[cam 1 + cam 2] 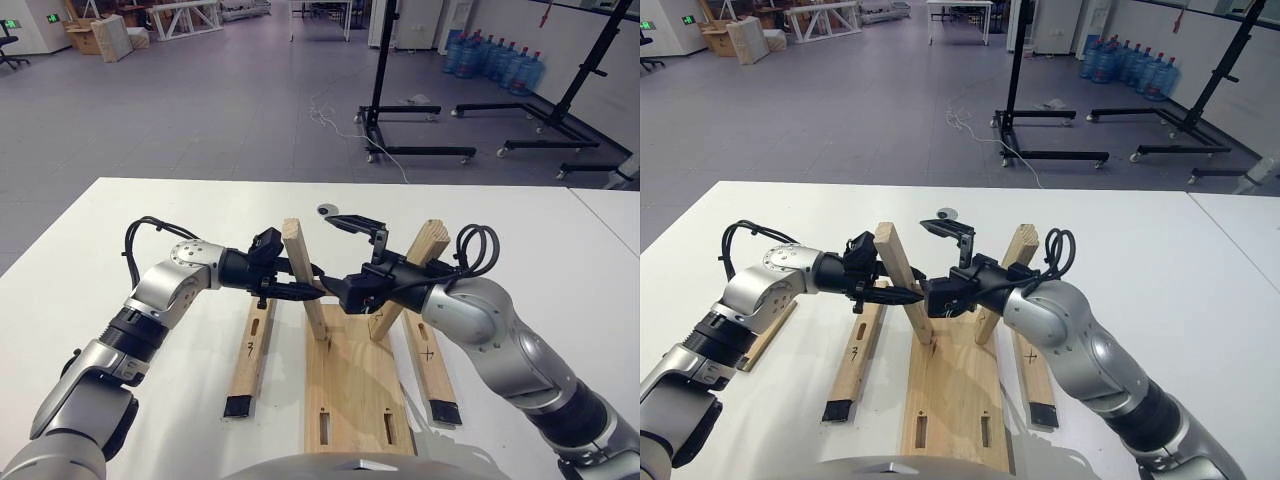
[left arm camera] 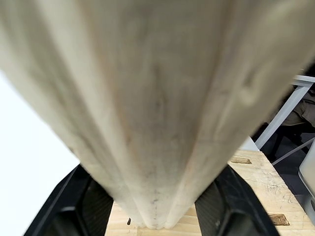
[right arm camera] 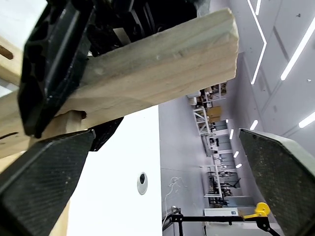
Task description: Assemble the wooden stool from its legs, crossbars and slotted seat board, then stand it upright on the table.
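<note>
Wooden leg [image 1: 295, 245] in left tool [image 1: 306, 285] stands at seat board's [image 1: 350, 400] edge.

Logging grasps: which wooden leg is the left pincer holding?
The left standing leg, rising from the seat board, in the left pincer. The right standing leg is ungripped; two flat legs lie beside the board.

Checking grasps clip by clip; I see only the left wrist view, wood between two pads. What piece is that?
Observer: A leg, standing tilted with its lower end on the seat board, gripped by the left pincer.
Operator: And the right arm?
Observer: The right pincer is open, just beside that leg.
Operator: Other legs?
Observer: A second leg leans on the board; a left flat leg and a right flat leg lie beside it.
</note>
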Available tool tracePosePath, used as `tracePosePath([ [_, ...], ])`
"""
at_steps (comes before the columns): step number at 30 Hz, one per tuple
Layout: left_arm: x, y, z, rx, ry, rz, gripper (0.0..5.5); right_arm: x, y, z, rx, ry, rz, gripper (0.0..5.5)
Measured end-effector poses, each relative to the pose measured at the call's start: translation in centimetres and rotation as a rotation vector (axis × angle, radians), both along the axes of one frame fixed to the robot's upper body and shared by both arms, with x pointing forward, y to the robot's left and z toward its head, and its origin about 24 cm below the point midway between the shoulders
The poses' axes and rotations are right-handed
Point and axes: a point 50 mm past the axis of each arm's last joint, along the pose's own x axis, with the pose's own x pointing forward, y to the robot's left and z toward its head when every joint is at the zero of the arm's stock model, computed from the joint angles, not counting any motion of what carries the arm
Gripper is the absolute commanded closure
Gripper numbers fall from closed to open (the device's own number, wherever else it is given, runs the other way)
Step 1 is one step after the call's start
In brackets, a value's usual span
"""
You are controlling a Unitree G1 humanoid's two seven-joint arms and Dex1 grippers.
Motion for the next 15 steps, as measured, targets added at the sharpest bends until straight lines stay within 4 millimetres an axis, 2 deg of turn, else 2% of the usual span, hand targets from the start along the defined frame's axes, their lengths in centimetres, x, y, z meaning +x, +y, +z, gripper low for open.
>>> tracePosePath([
  [9, 0.2, -0.2, 0.3, -0.001, -0.011, -0.004, 3.46, 0.9, -0.4, 0.3, 0.008, 0.124, 0.019, 0.13],
  [12, 0.3, -0.3, 0.3, 0.004, -0.012, -0.011, 3.46, 1.4, -0.9, 0.4, 0.092, 0.213, 0.019, 0.13],
  [15, 0.4, -0.5, 0.4, 0.007, -0.016, -0.02, 3.46, 2.0, -1.5, 0.3, 0.23, 0.392, 0.072, 0.13],
])
